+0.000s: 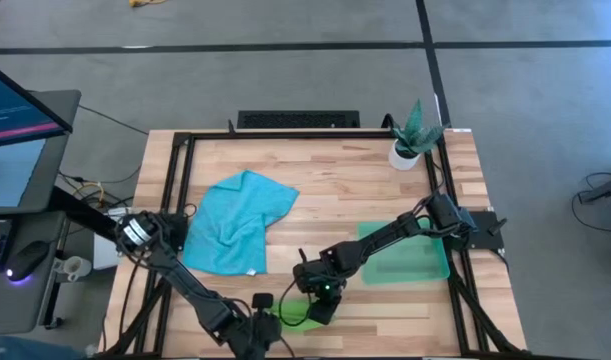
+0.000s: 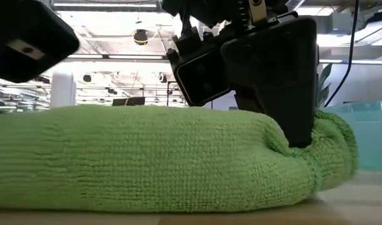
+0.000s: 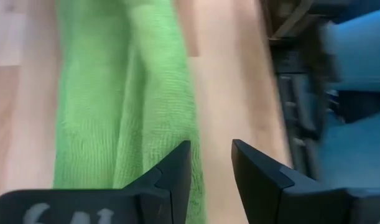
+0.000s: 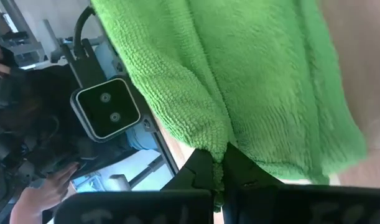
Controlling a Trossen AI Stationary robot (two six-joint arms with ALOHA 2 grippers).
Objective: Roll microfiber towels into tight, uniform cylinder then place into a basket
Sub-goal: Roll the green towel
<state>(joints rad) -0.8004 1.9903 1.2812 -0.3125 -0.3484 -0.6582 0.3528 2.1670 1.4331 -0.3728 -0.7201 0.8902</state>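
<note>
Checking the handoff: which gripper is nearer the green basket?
Right. The right gripper, pinching the folded green towel, sits just beside the basket; the left gripper is open on the towel's far side.

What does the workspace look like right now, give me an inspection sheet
Surface: wooden table, black frame around it.
Job's things: green towel folded, at the near edge; blue towel spread out loose; basket holds no towel.
Clutter: potted plant at the far corner.
Grippers: right gripper shut on the green towel's end; left gripper open beside the towel.
Cables: some by the table's left edge.
Surroundings: monitor, mouse.
</note>
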